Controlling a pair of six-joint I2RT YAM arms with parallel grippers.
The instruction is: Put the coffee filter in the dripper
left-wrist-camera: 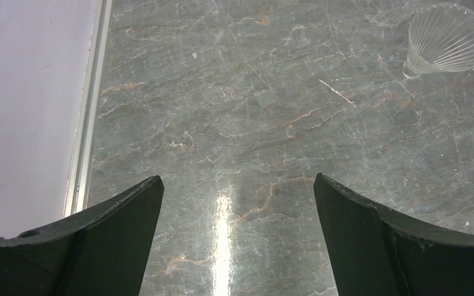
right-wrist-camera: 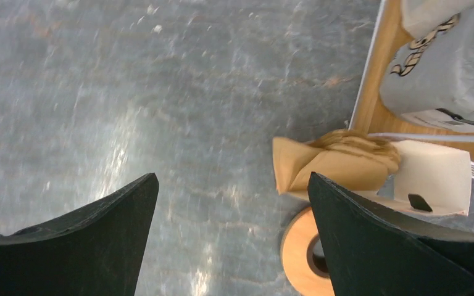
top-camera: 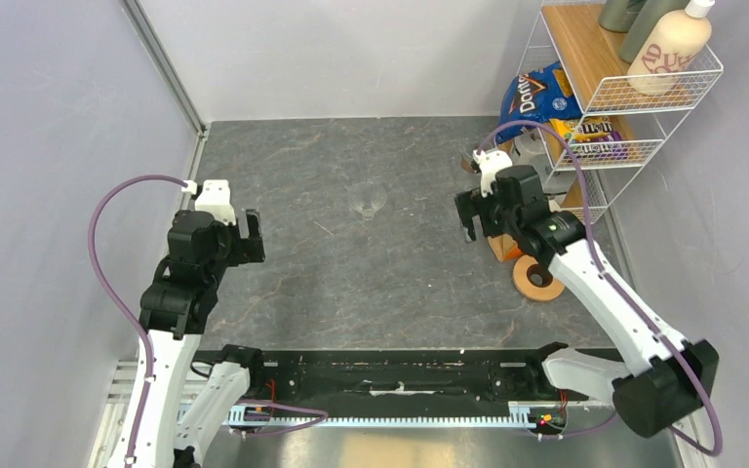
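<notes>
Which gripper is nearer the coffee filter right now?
Right. The right gripper hovers open just beside the coffee filter by the shelf; the left gripper is far across the table.

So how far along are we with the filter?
Nothing done yet. The clear ribbed glass dripper cone is empty mid-table; the tan paper coffee filter waits by the wire shelf, beside the orange-brown wooden ring. Left gripper and right gripper are open and empty. Picking and placing remain.

The left hand spreads wide above the grey marbled table; a clear ribbed glass cone lies at the upper right.
</notes>
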